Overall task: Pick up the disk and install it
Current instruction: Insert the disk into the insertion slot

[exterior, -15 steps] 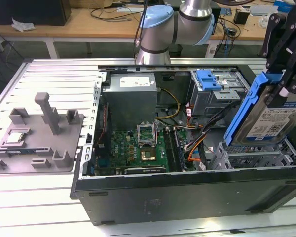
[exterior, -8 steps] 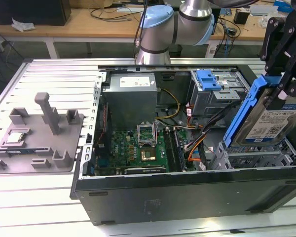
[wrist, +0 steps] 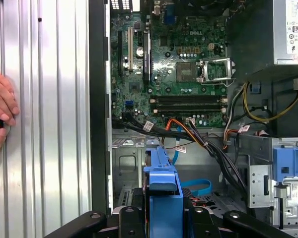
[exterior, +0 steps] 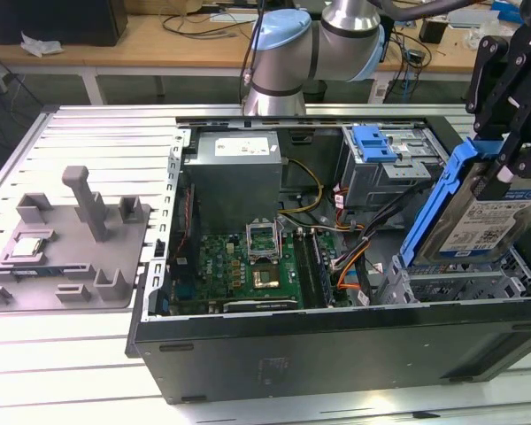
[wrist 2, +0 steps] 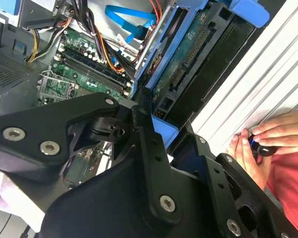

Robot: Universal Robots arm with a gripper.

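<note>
Item: disk [exterior: 483,223], clenched in my jaws, long axis toward 1 o'clock, drive cage [exterior: 451,285] at 6 o'clock in the exterior view.

The disk [exterior: 488,221] is a flat silver drive with a white-and-blue label, framed by a blue plastic carrier. It is lifted off any surface and clamped at its upper edge between the closed jaws of the gripper [exterior: 511,175]. It stands steeply tilted at the exterior view's right end of the open computer case [exterior: 336,354], lower edge at the top of the metal drive cage [exterior: 460,288]; contact there cannot be determined.
</note>
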